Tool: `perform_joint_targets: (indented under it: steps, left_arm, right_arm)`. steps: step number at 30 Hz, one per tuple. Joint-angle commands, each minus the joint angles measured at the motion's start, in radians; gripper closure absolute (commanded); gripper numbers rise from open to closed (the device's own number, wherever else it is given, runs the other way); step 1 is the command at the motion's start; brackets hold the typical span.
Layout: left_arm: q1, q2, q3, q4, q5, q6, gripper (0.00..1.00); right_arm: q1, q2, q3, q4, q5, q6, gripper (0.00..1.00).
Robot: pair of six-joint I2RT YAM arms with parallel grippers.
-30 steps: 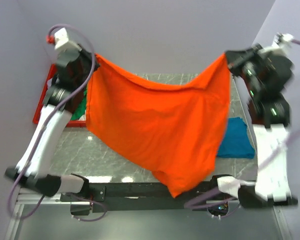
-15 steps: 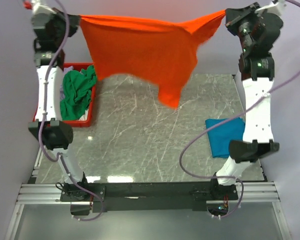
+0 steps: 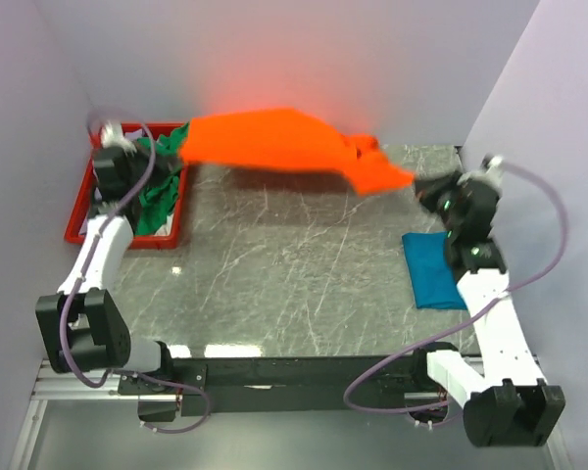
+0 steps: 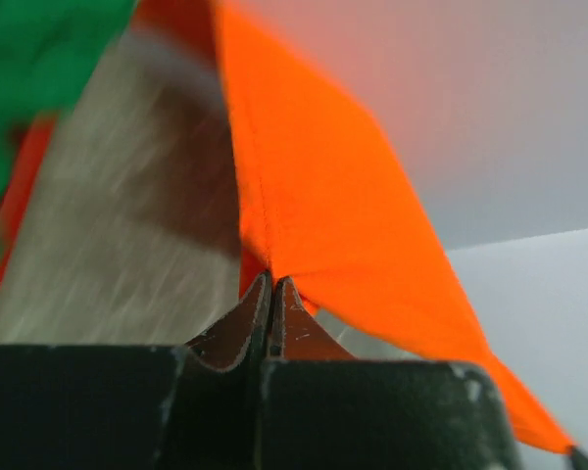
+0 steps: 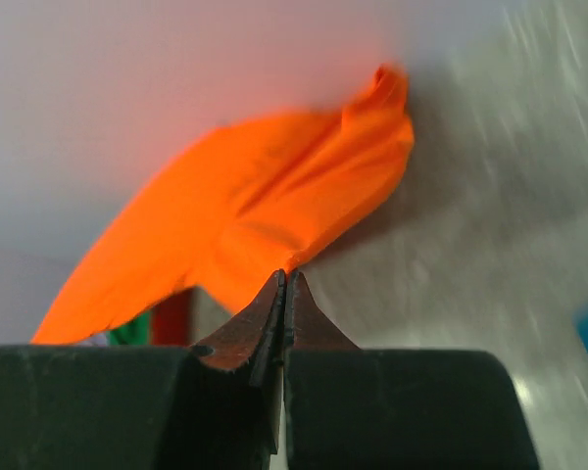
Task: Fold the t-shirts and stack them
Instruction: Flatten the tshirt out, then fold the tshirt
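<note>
Spanning the marbled table before pale walls, the orange t-shirt is pinched by left tool and right tool.

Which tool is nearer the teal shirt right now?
Right. The right tool hangs just beyond the teal shirt, pinching the orange shirt. The left tool is at the opposite side, by the red tray, pinching the other end.

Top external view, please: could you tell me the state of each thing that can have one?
orange t-shirt: unfolded, stretched between both grippers.
teal t-shirt: folded, lying flat.
green t-shirt: crumpled, in the red tray.
left gripper: shut on the orange t-shirt.
right gripper: shut on the orange t-shirt.
</note>
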Motion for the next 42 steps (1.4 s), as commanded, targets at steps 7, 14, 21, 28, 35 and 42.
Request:
perform_joint_targets:
  steps: [7,14,21,28,35,42]
  left_arm:
    - [-0.019,-0.355,-0.631,-0.132,-0.184,-0.096,1.00]
    - [-0.020,-0.566,-0.848,-0.256,-0.277,-0.121,0.99]
    - [-0.052,-0.785,-0.919,-0.394,-0.340,-0.169,0.99]
    - [-0.054,-0.764,-0.887,-0.419,-0.383,-0.170,0.99]
    - [-0.054,-0.715,-0.819,-0.428,-0.406,-0.157,0.97]
    - [-0.056,-0.563,-0.732,-0.412,-0.416,-0.134,0.92]
  right_arm:
    - [-0.006,-0.265,-0.574,-0.077,-0.109,0.056,1.00]
    - [-0.006,-0.426,-0.776,-0.199,-0.189,0.101,1.00]
    - [-0.005,-0.712,-0.842,-0.426,-0.249,0.139,1.00]
    - [-0.003,-0.918,-0.835,-0.582,-0.244,0.144,1.00]
    - [-0.003,-0.787,-0.717,-0.511,-0.192,0.087,1.00]
    - [-0.002,-0.425,-0.585,-0.308,-0.175,0.035,1.00]
